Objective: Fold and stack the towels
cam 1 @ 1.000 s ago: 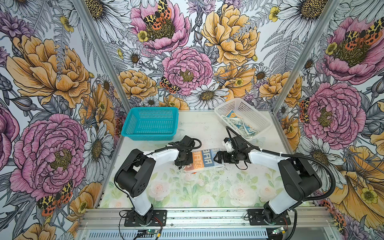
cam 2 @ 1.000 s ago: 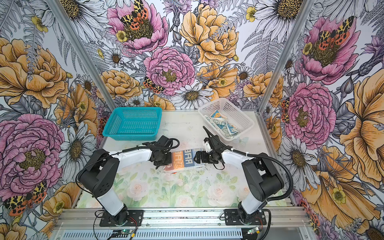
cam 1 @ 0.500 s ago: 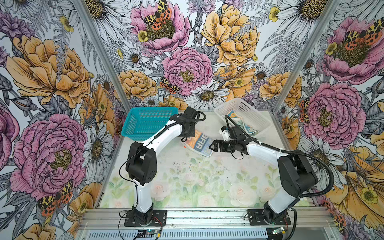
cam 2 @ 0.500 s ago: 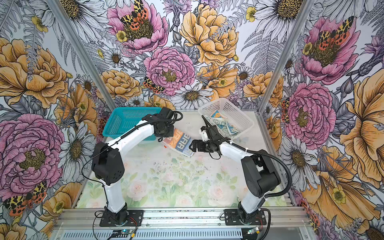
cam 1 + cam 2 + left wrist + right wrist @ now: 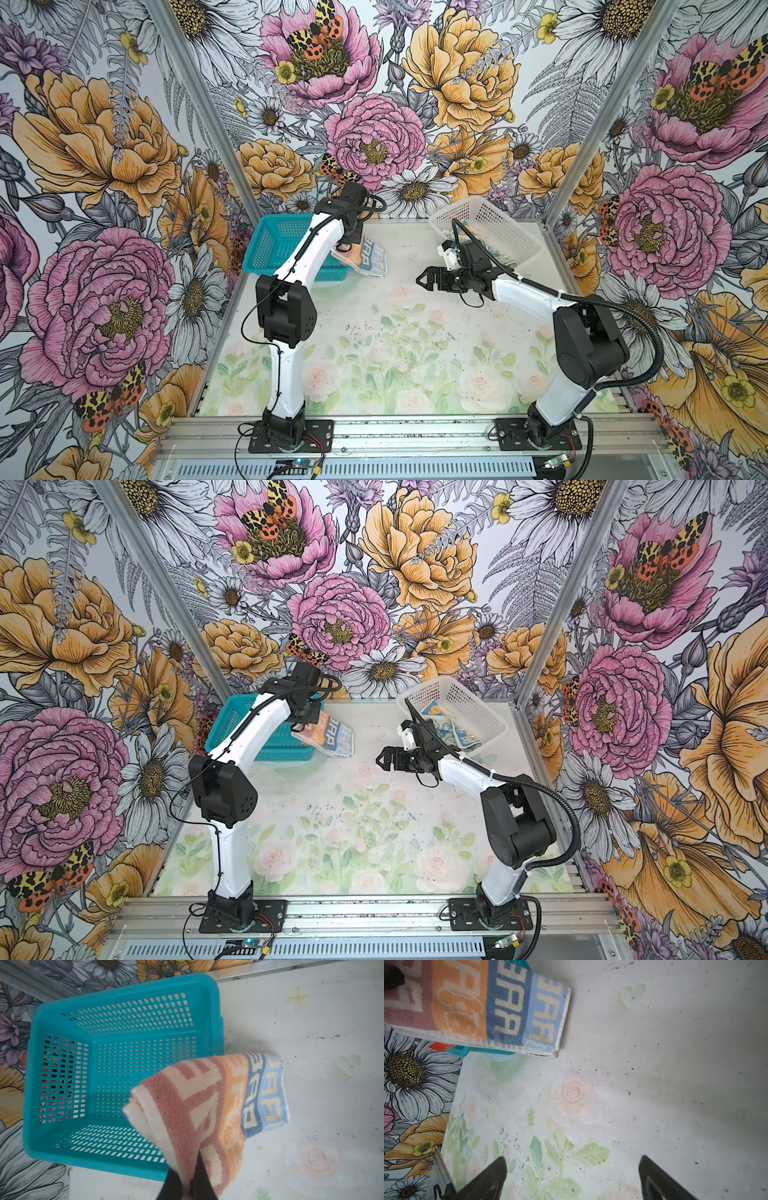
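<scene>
The lettered towel (image 5: 365,259) (image 5: 332,737), folded into a thick band of pink, orange and blue blocks, hangs in the air at the teal basket's (image 5: 270,249) right side. Its pink end is over the basket's rim and its blue end juts out past the rim over the worktop (image 5: 395,332). In the left wrist view the towel (image 5: 218,1105) droops across one corner of the basket (image 5: 124,982). Whether cloth and rim touch cannot be made out.

The left end effector (image 5: 188,1180) (image 5: 347,245) is pinched tight on the towel's pink end, with cloth squeezed between its two dark fingers. It sits above the basket's right rim.

The right end effector (image 5: 428,279) (image 5: 386,759) is well to the right of the basket, above bare worktop, pointing toward it. Its fingers are spread wide with nothing between them, as the right wrist view (image 5: 571,1178) shows, and the towel (image 5: 477,1001) lies well apart from them.

Farther right of the teal basket, a white basket (image 5: 490,216) stands tilted at the back, with the other towels (image 5: 457,733) crumpled inside.
</scene>
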You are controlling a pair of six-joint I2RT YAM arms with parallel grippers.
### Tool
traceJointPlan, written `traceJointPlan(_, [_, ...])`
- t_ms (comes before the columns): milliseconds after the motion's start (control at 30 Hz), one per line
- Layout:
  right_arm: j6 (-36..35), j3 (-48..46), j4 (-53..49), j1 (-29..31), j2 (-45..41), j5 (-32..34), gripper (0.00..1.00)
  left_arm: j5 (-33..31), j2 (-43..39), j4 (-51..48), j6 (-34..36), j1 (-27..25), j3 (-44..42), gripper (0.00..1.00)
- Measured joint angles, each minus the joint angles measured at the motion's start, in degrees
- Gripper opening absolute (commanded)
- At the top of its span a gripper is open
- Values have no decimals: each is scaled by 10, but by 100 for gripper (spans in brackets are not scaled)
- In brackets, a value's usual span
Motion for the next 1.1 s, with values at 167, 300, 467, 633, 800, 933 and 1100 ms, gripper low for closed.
traceJointPlan(167, [0, 3, -1, 0, 4, -1, 99, -31, 0, 8, 34, 32, 14, 0])
traceJointPlan(300, [2, 10, 0, 0, 4, -2, 99, -41, 5, 19, 70, 51, 14, 0])
traceJointPlan(467, [2, 14, 0, 0, 4, -2, 99, -67, 22, 62, 112, 66, -17, 0])
traceJointPlan(633, [2, 14, 0, 0, 4, -1, 99, -81, 34, 112, 137, 88, -79, 0])
traceJointPlan(800, [2, 16, -2, 0, 5, 6, 99, -88, 46, 150, 160, 105, -104, 0])
traceJointPlan(933, [0, 21, -9, 0, 5, 34, 99, -98, 61, 176, 176, 112, -107, 0])
traceJointPlan(1100, [0, 27, -38, -1, 1, 119, 99, -100, 77, 206, 188, 120, -140, 0])
